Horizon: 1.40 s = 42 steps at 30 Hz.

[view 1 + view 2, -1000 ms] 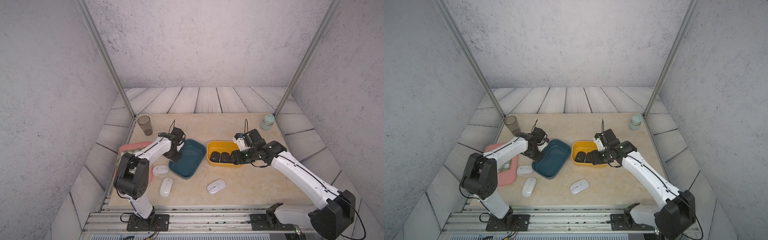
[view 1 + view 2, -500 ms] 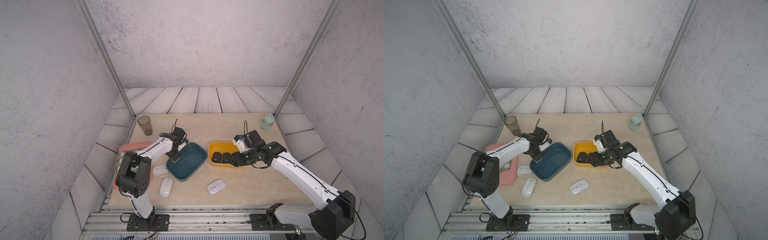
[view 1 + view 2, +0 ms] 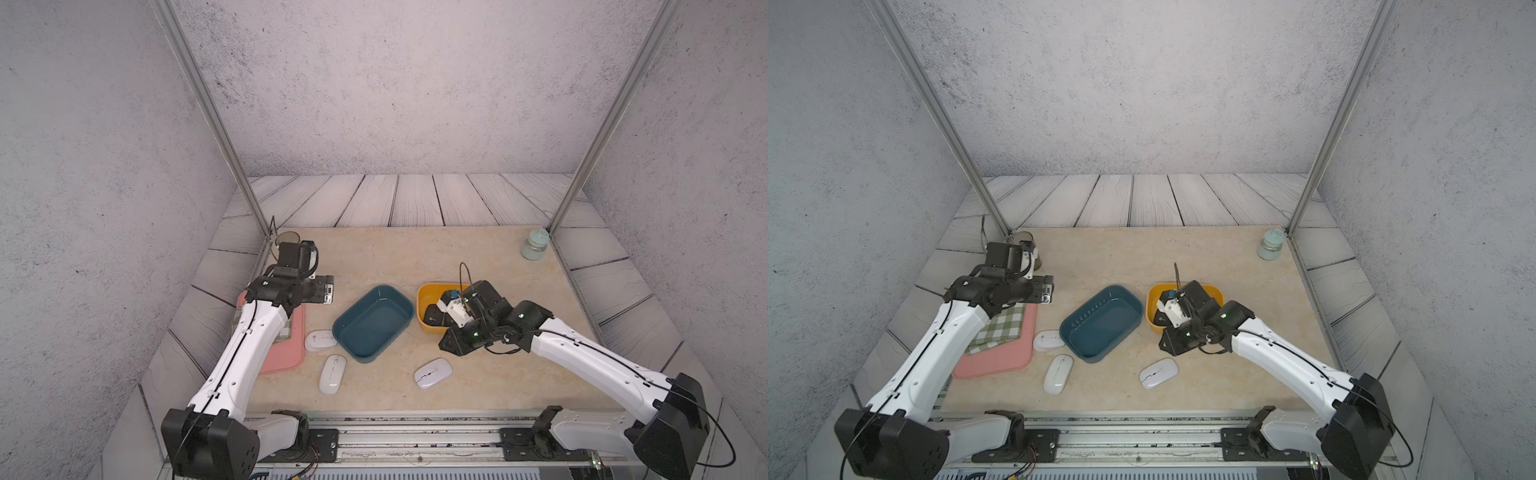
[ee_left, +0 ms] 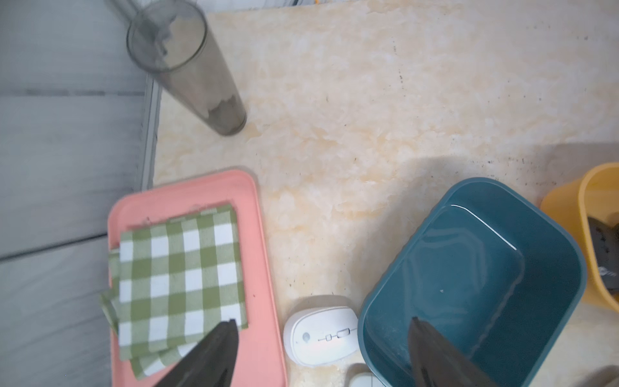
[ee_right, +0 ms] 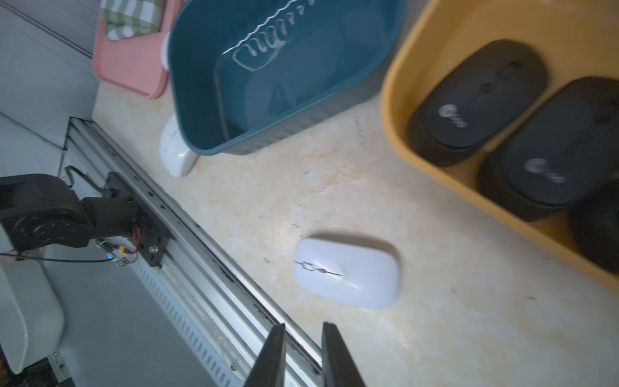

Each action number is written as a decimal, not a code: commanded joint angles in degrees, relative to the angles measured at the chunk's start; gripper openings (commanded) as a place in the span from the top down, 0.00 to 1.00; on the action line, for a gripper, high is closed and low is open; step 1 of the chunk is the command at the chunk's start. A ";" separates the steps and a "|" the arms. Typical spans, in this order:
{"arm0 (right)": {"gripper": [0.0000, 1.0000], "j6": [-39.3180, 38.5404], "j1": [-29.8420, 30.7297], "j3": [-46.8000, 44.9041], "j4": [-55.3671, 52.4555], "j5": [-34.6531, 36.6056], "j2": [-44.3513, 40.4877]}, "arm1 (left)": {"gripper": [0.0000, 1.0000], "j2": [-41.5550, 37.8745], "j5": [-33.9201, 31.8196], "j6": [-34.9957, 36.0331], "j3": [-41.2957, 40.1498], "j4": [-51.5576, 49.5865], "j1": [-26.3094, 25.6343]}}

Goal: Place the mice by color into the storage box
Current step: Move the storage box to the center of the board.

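pink tray [image 3: 1000, 362] at left edge of table [image 3: 415, 257], folded green-checked cloth [image 4: 181, 281] on it, smoky glass tumbler [image 4: 187, 70] standing behind tray, pale green jar [image 3: 534, 246] in far right corner

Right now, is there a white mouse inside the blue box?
No, the blue box is empty; the nearest white mouse lies beside it on the table.

Fingers [image 4: 214, 355] of my left gripper [image 4: 322, 320] were matte black plastic. White mouse [image 5: 346, 271] was glossy smooth plastic; black mice [image 5: 479, 97] matte. Blue box [image 4: 469, 268] was shiny plastic, yellow box [image 5: 395, 110] and pink tray [image 4: 264, 268] duller. Cloth [image 4: 177, 281] was woven checked fabric. Table [image 4: 368, 100] was smooth, marble-patterned. Tumbler [image 4: 187, 70] was smoky, see-through. Rail [image 5: 201, 268] was ribbed metal.
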 commanded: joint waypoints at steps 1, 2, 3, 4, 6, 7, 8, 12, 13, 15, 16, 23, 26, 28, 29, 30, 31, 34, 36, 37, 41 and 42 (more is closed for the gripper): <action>0.83 4.74 9.21 -0.28 9.55 4.91 5.48 | 0.14 -3.05 10.25 -8.30 -2.24 -2.25 2.68; 0.86 5.46 12.39 0.57 11.22 7.32 8.33 | 0.13 -4.32 10.52 -8.68 -2.40 -2.17 3.31; 0.89 5.88 14.97 1.53 12.93 9.15 11.32 | 0.13 -5.51 10.47 -8.81 -2.51 -2.34 3.63; 0.91 6.10 16.63 2.46 14.29 10.28 13.72 | 0.13 -6.42 10.23 -8.87 -2.39 -2.64 4.03; 0.96 6.73 19.60 4.78 16.85 13.03 19.46 | 0.13 -8.04 9.73 -9.05 -1.91 -3.81 5.07; 0.98 6.82 20.36 5.67 17.88 13.73 21.51 | 0.13 -8.59 9.87 -9.15 -1.61 -4.30 5.88; 0.99 6.87 20.87 6.68 18.93 14.41 23.68 | 0.13 -9.20 10.26 -9.50 -1.30 -4.85 6.92; 0.99 6.03 21.36 11.15 21.05 15.08 30.48 | 0.13 -10.74 11.61 -10.11 -0.92 -5.72 10.42; 0.99 5.65 21.42 12.67 21.29 14.80 31.83 | 0.13 -11.02 11.81 -10.14 -1.13 -5.72 10.97; 0.99 4.82 21.51 15.99 21.31 14.37 34.76 | 0.13 -11.35 12.08 -10.23 -1.65 -5.67 12.03; 0.99 4.47 21.55 17.35 21.20 14.12 35.80 | 0.13 -11.40 12.10 -10.23 -1.90 -5.65 12.58; 1.00 2.86 18.30 28.99 17.77 15.21 45.55 | 0.14 -11.57 13.06 -10.40 -5.30 -4.98 14.23; 1.00 3.13 14.90 33.17 17.49 13.67 48.76 | 0.15 -12.04 13.77 -11.14 -6.78 -4.58 14.27; 1.00 2.78 12.93 36.66 16.51 12.45 50.78 | 0.15 -12.51 14.45 -11.42 -7.71 -4.15 14.21; 1.00 2.28 12.08 38.92 15.80 12.08 51.85 | 0.15 -12.69 14.54 -11.54 -7.98 -4.11 14.21; 1.00 1.69 11.39 41.52 14.36 11.80 53.21 | 0.15 -12.93 14.80 -11.55 -8.42 -3.85 14.25; 1.00 1.16 11.05 44.00 12.82 11.91 54.49 | 0.15 -13.01 14.98 -11.55 -8.82 -3.54 14.21; 1.00 0.81 9.54 51.05 9.85 12.35 58.41 | 0.15 -12.82 15.27 -11.55 -9.56 -3.07 14.21; 1.00 1.30 8.03 57.23 6.94 11.09 61.94 | 0.15 -12.63 16.19 -11.94 -10.50 -2.42 14.23; 1.00 1.13 7.44 59.79 5.72 9.15 63.27 | 0.16 -12.54 16.79 -12.35 -10.95 -1.98 14.25; 0.98 0.16 6.63 57.97 8.13 6.92 58.71 | 0.16 -13.15 21.57 -14.28 -13.92 1.54 14.12; 0.98 0.12 6.46 55.78 9.19 6.87 56.18 | 0.16 -13.32 22.20 -15.15 -14.83 2.87 14.12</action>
